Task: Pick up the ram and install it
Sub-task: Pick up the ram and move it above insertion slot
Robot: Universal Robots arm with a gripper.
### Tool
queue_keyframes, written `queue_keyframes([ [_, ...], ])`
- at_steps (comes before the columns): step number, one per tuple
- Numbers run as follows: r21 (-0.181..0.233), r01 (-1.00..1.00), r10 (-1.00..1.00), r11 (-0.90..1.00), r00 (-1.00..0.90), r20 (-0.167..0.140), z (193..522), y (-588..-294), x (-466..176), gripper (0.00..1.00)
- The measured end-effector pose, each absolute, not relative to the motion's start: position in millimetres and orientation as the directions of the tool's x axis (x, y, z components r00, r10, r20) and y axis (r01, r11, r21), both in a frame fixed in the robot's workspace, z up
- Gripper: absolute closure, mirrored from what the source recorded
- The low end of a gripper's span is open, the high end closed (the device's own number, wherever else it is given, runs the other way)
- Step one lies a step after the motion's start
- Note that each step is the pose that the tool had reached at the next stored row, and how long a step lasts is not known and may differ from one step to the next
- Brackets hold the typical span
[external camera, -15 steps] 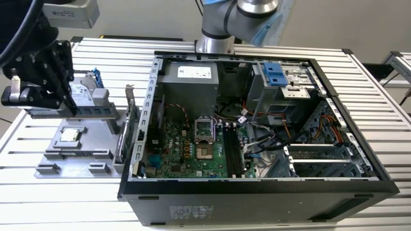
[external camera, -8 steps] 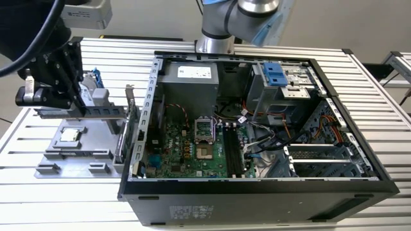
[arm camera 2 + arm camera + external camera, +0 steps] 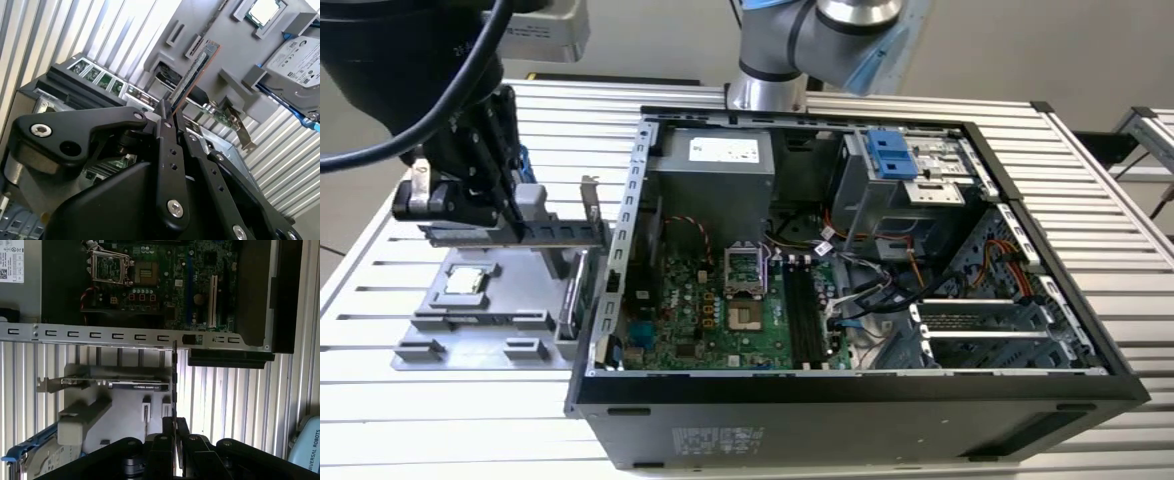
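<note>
- My hand is clamped on the middle of the ram, which juts out past my fingertips.
- The ram is over the grey parts tray on the table, beside the open computer case, not inside it.
- Pick: looks done, though I can't tell if it's fully clear of the tray.
- Install: not done. The memory slots look empty.

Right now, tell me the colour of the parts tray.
Grey. The tray shows best in the exterior view.
</note>
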State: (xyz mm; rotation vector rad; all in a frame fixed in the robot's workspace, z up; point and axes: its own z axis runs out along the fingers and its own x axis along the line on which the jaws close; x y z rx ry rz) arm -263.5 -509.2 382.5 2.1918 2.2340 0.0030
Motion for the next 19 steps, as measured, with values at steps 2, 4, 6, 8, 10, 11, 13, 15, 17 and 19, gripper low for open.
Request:
queue_keyframes([
  [2,0.01,1.0,1.0,0.019,-0.019,-0.007,382.5,-509.2,-258.7,1.0],
  [4,0.009,1.0,1.0,0.019,-0.019,-0.007,382.5,-509.2,-253.9,1.0],
  [6,0.009,1.0,1.0,0.018,-0.018,-0.007,382.5,-509.2,-248.8,1.0],
  [8,0.009,1.0,1.0,0.016,-0.016,-0.007,382.5,-509.2,-244.5,1.0],
  [10,0.009,1.0,1.0,0.014,-0.014,-0.007,382.5,-509.2,-240.5,1.0],
  [11,0.008,1.0,1.0,0.014,-0.014,-0.007,382.5,-509.2,-238.1,1.0],
  [13,0.008,1.0,1.0,0.014,-0.014,-0.007,382.5,-509.2,-233.4,1.0],
  [15,0.008,1.0,1.0,0.014,-0.014,-0.007,382.5,-509.2,-228.5,1.0],
  [17,0.008,1.0,1.0,0.014,-0.014,-0.007,382.5,-509.2,-223.3,1.0],
  [19,0.008,1.0,1.0,0.014,-0.014,-0.007,382.5,-509.2,-218.6,1.0],
])
